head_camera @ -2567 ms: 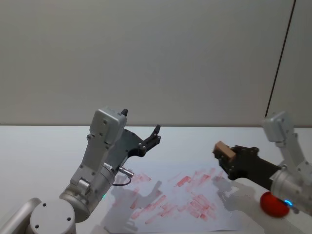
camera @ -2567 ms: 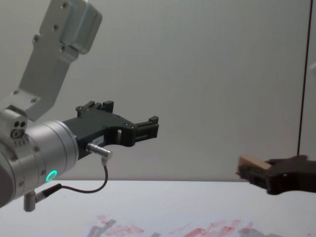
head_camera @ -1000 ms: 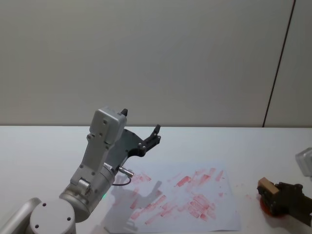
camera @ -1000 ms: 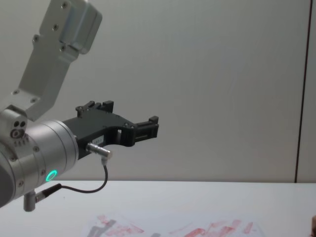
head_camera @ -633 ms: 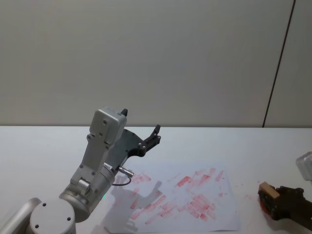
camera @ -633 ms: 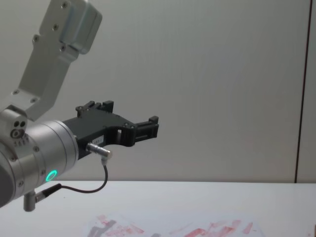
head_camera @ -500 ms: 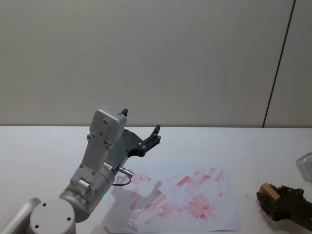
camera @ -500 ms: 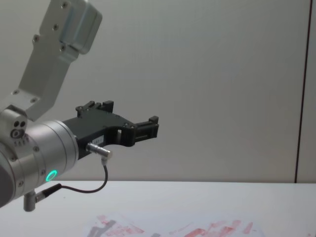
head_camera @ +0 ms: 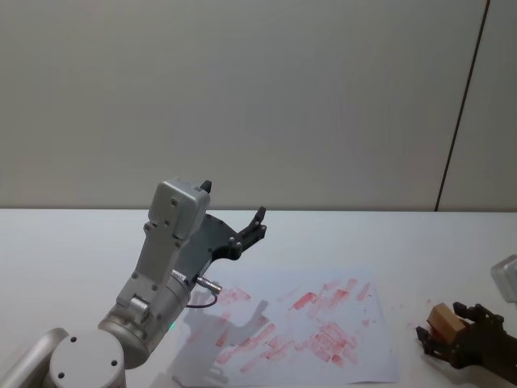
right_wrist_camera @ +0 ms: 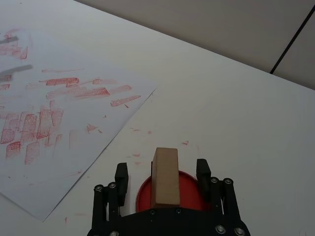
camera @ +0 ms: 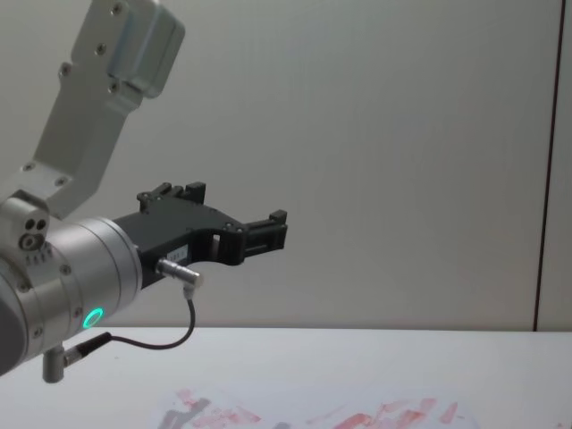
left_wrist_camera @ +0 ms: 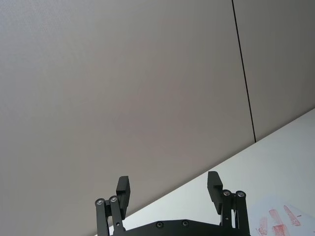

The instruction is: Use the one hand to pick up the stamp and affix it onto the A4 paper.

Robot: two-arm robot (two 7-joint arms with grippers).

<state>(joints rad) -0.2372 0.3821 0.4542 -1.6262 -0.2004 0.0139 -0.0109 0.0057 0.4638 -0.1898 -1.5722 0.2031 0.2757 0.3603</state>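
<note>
Right wrist view: right pincer (right_wrist_camera: 164, 173) now spread, released the stamp (right_wrist_camera: 165, 175) upright on the red ink pad (right_wrist_camera: 189, 191), beside the paper (right_wrist_camera: 59, 113); probably putting it back. Left pincer (left_wrist_camera: 169, 189) parked, spread.

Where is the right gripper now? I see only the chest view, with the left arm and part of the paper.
Observer: The right gripper is low over the table at the robot's right, beside the A4 paper's right edge, off the sheet.
Operator: My view has the left gripper raised above the table. Does the right one hold the stamp?
Observer: No. The stamp stands upright between its open fingers, with a gap on each side.
Operator: What is under the stamp?
Observer: A round red ink pad.
</note>
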